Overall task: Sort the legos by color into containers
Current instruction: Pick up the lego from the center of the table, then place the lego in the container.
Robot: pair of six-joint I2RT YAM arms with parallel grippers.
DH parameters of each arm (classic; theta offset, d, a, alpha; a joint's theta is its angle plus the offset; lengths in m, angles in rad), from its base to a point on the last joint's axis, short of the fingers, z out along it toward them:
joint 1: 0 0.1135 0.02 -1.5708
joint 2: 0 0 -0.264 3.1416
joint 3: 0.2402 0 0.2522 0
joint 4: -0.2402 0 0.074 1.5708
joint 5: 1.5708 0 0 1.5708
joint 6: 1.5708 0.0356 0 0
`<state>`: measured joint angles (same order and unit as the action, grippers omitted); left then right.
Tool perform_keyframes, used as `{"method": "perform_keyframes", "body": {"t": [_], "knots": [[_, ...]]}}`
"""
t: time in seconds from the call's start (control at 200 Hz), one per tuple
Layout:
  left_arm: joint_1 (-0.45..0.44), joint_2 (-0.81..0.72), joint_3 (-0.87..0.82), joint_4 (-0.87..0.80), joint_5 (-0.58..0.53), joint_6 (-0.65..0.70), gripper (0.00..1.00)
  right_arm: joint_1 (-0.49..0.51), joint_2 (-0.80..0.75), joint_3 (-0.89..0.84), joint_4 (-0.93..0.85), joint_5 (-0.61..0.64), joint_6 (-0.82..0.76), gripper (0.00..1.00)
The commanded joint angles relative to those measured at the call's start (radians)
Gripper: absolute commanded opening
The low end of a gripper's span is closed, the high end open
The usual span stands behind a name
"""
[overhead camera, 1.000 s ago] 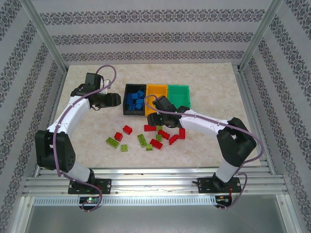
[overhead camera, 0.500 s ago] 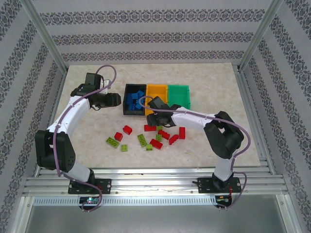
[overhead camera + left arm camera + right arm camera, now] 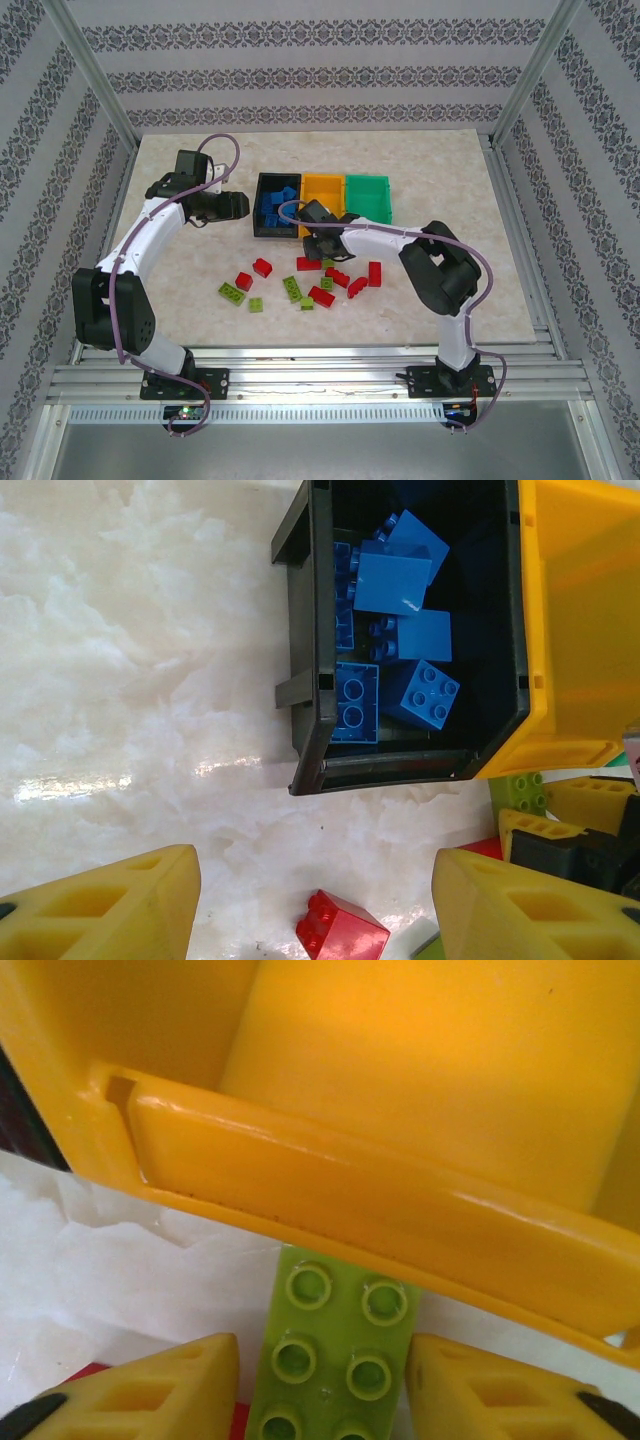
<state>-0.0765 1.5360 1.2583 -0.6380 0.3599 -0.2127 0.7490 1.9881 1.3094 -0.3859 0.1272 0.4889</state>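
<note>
My right gripper is low at the front lip of the orange-yellow bin. It is open, and a lime green brick lies flat between its fingers. The right finger touches the brick and a thin gap shows at the left finger. My left gripper hangs open above the table, left of the black bin that holds several blue bricks. A red brick lies below it. Red bricks and lime bricks are scattered in front of the bins. The green bin stands rightmost.
The three bins stand side by side in a row, black, orange-yellow, green. Metal frame posts and patterned walls enclose the table. Open tabletop lies right of the bins.
My right gripper has slid left along the orange-yellow bin's front and narrowed its jaws around the lime brick, its elbow folding in. The left arm has not moved.
</note>
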Motion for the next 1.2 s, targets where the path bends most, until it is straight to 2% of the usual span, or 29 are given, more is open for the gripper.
{"method": "perform_keyframes", "body": {"t": [0.0, 0.145, 0.25, 0.67, 0.814, 0.939, 1.014, 1.069, 1.194], "knots": [[0.013, -0.014, -0.005, 0.028, 0.012, 0.006, 0.63, 0.009, 0.008, 0.012, -0.020, 0.023, -0.012, 0.42], [0.012, -0.015, -0.005, 0.029, 0.009, 0.007, 0.63, 0.008, -0.026, -0.012, -0.014, 0.018, -0.012, 0.33], [0.013, -0.015, -0.006, 0.031, 0.013, 0.004, 0.63, 0.010, -0.071, -0.030, -0.005, 0.020, -0.013, 0.31], [0.012, -0.014, -0.006, 0.031, 0.015, 0.003, 0.63, 0.002, -0.286, -0.061, 0.034, 0.054, -0.022, 0.31], [0.012, -0.012, -0.008, 0.035, 0.029, 0.000, 0.63, -0.039, -0.288, -0.036, 0.057, 0.027, -0.024, 0.32], [0.012, -0.012, -0.008, 0.034, 0.029, 0.000, 0.63, -0.073, -0.248, 0.018, 0.053, 0.010, -0.041, 0.36], [0.013, -0.014, -0.007, 0.034, 0.022, 0.001, 0.63, -0.092, -0.212, 0.063, 0.035, -0.007, -0.047, 0.51], [0.012, -0.017, -0.008, 0.032, 0.019, 0.002, 0.63, -0.100, -0.191, 0.094, 0.016, -0.023, -0.051, 0.57], [0.013, -0.022, -0.008, 0.029, 0.012, 0.006, 0.63, -0.093, -0.191, 0.094, 0.018, -0.044, -0.055, 0.60]]}}
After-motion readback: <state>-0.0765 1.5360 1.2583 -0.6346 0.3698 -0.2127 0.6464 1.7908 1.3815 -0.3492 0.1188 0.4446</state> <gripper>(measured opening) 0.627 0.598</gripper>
